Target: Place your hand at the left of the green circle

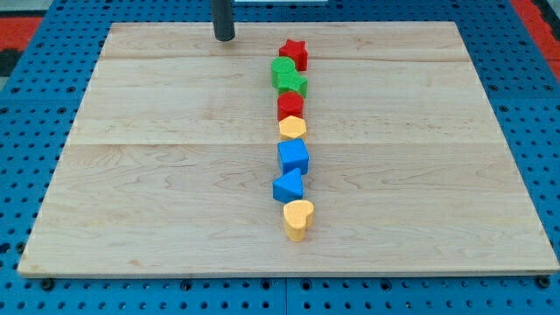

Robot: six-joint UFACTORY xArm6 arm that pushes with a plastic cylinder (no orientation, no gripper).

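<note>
So my tip (225, 38) sits near the board's (157, 175) top edge, well left of the block column. Green circle (283, 70) touches the red star (294, 53) above and green star (293, 85) below (no pincer here, just a rod).

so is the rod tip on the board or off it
On the board: my tip rests on the wooden board near its top edge, left of the red star block, apart from it.

No readable text, labels, brands, numbers or signs anywhere on board, blocks or rod.
</note>
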